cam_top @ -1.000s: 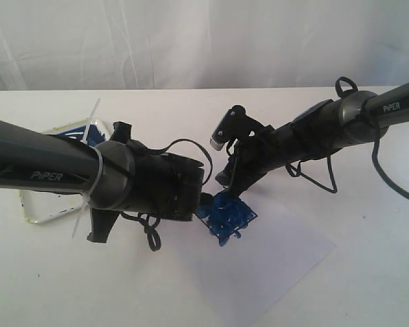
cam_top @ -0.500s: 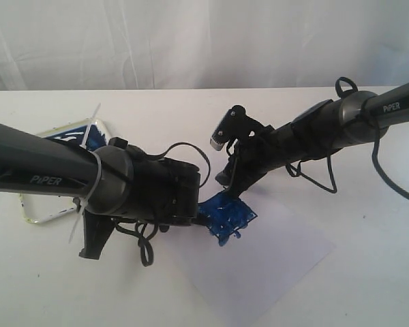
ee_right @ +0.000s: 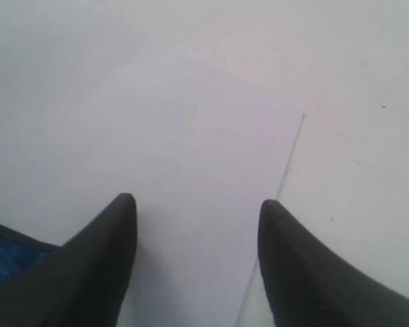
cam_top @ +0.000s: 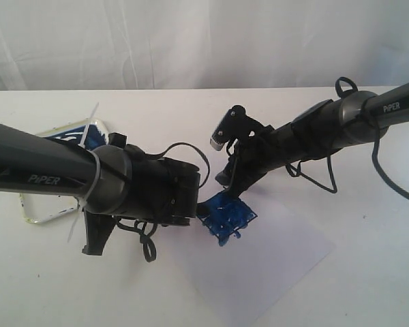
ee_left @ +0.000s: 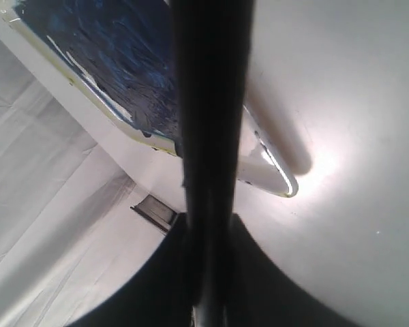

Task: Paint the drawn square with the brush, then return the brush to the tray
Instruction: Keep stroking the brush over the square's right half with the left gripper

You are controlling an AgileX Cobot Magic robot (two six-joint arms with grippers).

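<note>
- The left gripper (ee_left: 210, 245) is clamped on the brush (ee_left: 211, 102), just left of the square (cam_top: 226, 216).
- The square is smeared blue, on the paper (cam_top: 279, 266).
- The right gripper (ee_right: 198, 266) is half open, just behind the square.
- The tray (cam_top: 33, 216) lies at the left.

Blue paint smears the drawn square (cam_top: 226, 216) on white paper (cam_top: 273, 266); the tray (ee_left: 269, 169) is yellowish-rimmed, dark blue inside.

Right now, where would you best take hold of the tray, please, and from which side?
I'd pinch the tray by its raised rim at the exposed near edge, jaws from above: it lies flat and shallow, inside smeared blue.
</note>
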